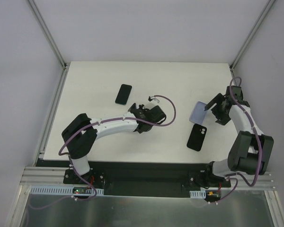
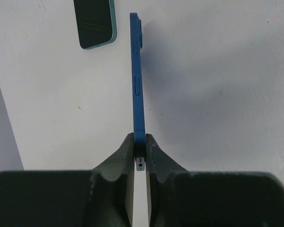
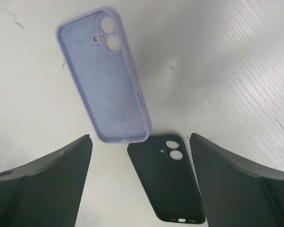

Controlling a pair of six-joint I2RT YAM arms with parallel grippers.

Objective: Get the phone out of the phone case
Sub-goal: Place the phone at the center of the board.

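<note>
Right wrist: lilac case (image 3: pixel 104 75), black case (image 3: pixel 168 182) both empty; right fingers (image 3: pixel 42 184) spread; left fingers (image 2: pixel 116 165) clamp blue phone (image 2: pixel 138 80).

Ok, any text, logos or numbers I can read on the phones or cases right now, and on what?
No readable text in any view.
Blue phone: only its edge shows, with buttons and no marking.
Dark phone: blank screen.
Lilac case: plain inside, no readable print.
Black case: plain, no print.
Left arm base: any label is too small to read.
</note>
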